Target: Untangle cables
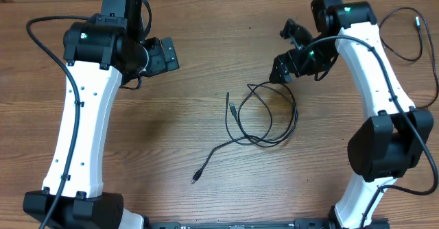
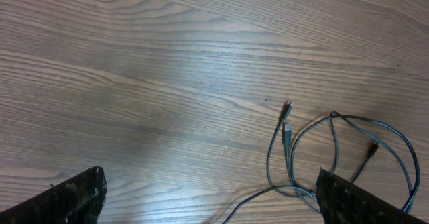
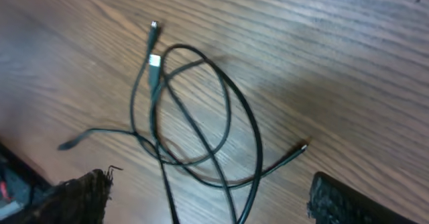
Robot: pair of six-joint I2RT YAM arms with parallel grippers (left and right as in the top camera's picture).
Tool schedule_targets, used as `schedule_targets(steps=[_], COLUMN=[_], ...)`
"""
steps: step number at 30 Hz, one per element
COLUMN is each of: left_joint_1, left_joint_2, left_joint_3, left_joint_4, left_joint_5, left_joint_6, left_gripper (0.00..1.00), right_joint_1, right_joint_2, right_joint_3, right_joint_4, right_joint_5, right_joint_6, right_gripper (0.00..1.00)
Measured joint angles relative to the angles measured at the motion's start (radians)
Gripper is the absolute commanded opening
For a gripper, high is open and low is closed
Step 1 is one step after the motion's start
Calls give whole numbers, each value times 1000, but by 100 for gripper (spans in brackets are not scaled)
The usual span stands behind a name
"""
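The left gripper (image 1: 167, 54) hangs over the far left part of the wood-grain tabletop (image 1: 206, 16). Its fingers (image 2: 80, 197) are spread wide with nothing between them. The cables (image 1: 264, 119) lie well apart from it, toward the right.

The cables are thin black cords piled in loose, overlapping loops near the middle of the tabletop, slightly toward the right edge. On the left side of the pile a small dark tip (image 1: 227, 92) and a silver plug (image 1: 233, 109) point toward the far edge. One tail (image 1: 194, 179) runs out toward the near edge. In the right wrist view several strands cross inside the loops (image 3: 230, 117), and another tip (image 3: 303, 145) sticks out on its own.

The right gripper (image 1: 280, 73) hovers just beyond the far side of the pile, released, clear of the cords. A further thin black cord (image 1: 401, 33) curls near the far right corner.
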Motion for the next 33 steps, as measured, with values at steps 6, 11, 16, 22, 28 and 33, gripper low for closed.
schedule_targets(steps=[6,11,16,22,28,33], left_joint_1=[0,0,0,0,0,0], left_joint_2=[0,0,0,0,0,0], left_joint_3=[0,0,0,0,0,0], left_joint_4=[0,0,0,0,0,0], left_joint_5=[0,0,0,0,0,0], left_joint_6=[0,0,0,0,0,0], left_gripper=[99,99,99,99,100,100], right_joint_1=[0,0,0,0,0,0], right_joint_2=[0,0,0,0,0,0], right_joint_3=[-89,-134,-175,-204,-274,-330], right_joint_4=[18,53,109,163,208,225], right_joint_5=[12,18,18,17,18,18], right_joint_6=[-2,-3,-3,-3,-1,16], right_gripper=[73,60,59,52,24,4])
